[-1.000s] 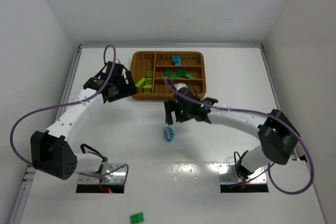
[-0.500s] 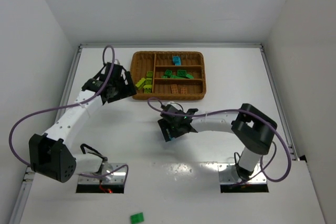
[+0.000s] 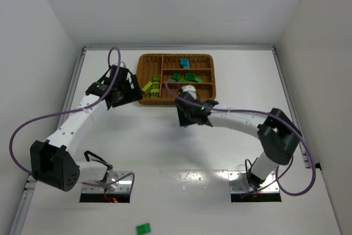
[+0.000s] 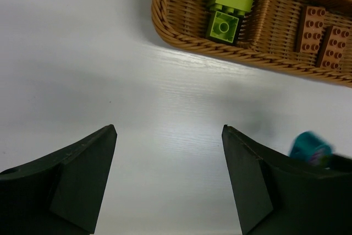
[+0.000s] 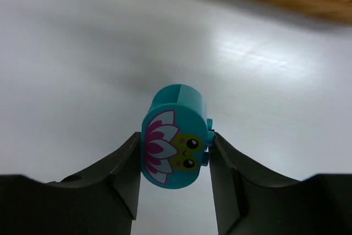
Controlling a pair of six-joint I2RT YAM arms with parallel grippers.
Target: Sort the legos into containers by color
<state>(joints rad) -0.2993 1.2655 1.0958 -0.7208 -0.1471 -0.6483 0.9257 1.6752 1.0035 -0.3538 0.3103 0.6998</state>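
Teal plastic was pinched in my right gripper [image 5: 175, 155]: the lotus brick [image 5: 175, 136], a rounded piece printed with a pink-and-white flower and a small face, had one finger pressed to each side. I held it over the table [image 4: 82, 53], just short of the tray's [image 4: 275, 61] near edge and outside every section; whether it touched the surface I could not tell. My left gripper [image 4: 168, 174] hung beside the tray's left end with its jaws wide and nothing between them. Past those fingers, lime bricks [image 4: 223, 26] lay in the narrow end section and brown bricks [image 4: 311, 28] in the nearest long section. From above, green bricks [image 3: 184, 77] sat in the middle long section and a teal brick [image 3: 185, 63] in the far one, while my right arm crossed the nearest section. A stray brick [image 3: 143, 228], green, lay well apart on the ledge below my bases.
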